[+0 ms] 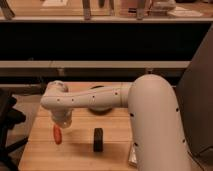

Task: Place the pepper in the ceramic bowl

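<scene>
The pepper (57, 135) is small and red-orange and stands lengthwise on the left part of the wooden table. My gripper (61, 123) is directly above it, at the end of the white arm that reaches in from the right, and its tip meets the pepper's top end. The ceramic bowl (103, 108) is green and sits behind the forearm at the table's middle. Only its lower rim and a bit of its top edge show.
A black remote-like bar (98, 139) lies on the wooden table (75, 155) right of the pepper. My white arm (150, 125) fills the right side. A dark chair (7, 125) stands at the left edge. Shelves run along the back.
</scene>
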Controlling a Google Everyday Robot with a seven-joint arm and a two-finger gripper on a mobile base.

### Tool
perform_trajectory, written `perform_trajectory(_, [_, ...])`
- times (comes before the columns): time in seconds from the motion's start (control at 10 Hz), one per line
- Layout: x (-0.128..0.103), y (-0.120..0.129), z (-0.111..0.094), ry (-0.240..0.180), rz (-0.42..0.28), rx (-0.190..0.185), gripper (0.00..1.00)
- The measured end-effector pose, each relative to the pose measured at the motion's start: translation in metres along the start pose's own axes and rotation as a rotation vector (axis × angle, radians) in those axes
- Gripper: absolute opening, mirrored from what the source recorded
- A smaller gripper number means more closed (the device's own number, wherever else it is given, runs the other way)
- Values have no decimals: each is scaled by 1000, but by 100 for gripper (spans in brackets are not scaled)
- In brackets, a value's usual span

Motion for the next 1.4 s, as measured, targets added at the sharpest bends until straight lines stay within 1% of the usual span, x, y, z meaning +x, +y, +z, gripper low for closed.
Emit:
perform_trajectory(0.1, [6,5,-7,1,6,1,60])
perform_trajectory(0.2, [9,10,-11,-3,-5,-6,68])
perform_trajectory(0.3, [9,5,-11,-8,-34,-11,77])
perform_trajectory(0.4, [11,-4,-4,-20,-57,-12,80])
perform_trajectory(0.5, [14,-11,3,-24,-73,-12,80])
perform_trajectory(0.6, [18,-18,17,-38,-95,-12,80])
perform_trajectory(0.8, [23,-28,47,-80,-126,-4,80])
perform_trajectory(0.9, [24,-33,55,-96,-139,1,80])
perform_trajectory(1.1, [22,-40,76,-149,-158,6,80])
perform_trajectory(1.3, [17,-46,89,-197,-156,0,80])
perform_trajectory(1.4, [16,-45,90,-199,-155,0,80])
